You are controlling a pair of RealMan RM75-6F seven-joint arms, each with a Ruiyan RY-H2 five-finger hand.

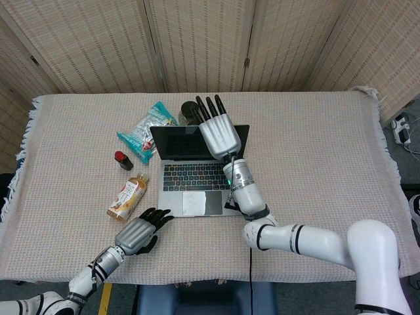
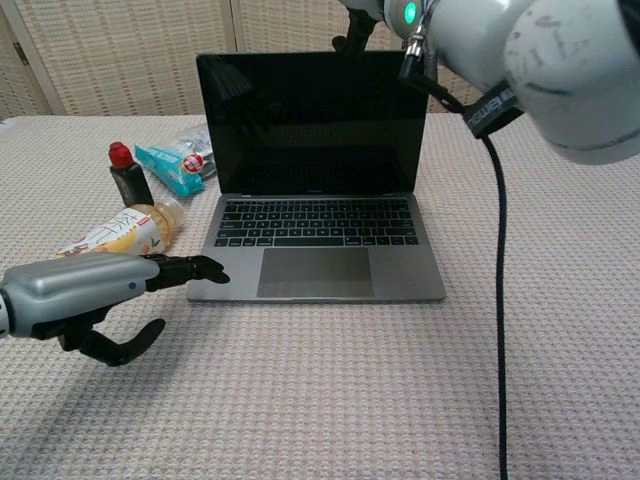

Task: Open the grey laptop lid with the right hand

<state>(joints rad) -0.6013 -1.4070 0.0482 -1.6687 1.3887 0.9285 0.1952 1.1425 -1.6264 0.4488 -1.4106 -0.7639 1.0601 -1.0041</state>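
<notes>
laptop (image 1: 193, 172): grey, centre of the head view, on the table cloth (image 1: 315, 164); lid up and open, dark screen (image 2: 310, 120) faces the robot; the chest view shows keyboard and trackpad in full.
right hand (image 1: 217, 128): seen whole only in the head view, over the upper right part of the lid, fingers straight and slightly apart, holding nothing; I cannot tell if it touches the lid. The chest view shows only part of its dark fingers above the lid and its arm at the upper right, with a green light and a black cable (image 2: 497, 300) hanging down.
left hand (image 1: 136, 231): lower left in both views, just above the cloth beside the front left corner of the laptop; fingers loosely bent, apart, nothing in them.
bottle (image 1: 128, 196): lies on its side, left of the laptop.
small red-capped bottle (image 2: 127, 175): upright, left of the screen.
packet (image 1: 146, 132): teal, upper left of the laptop.
dark jar (image 1: 189, 113): behind the lid; only the head view shows it.
</notes>
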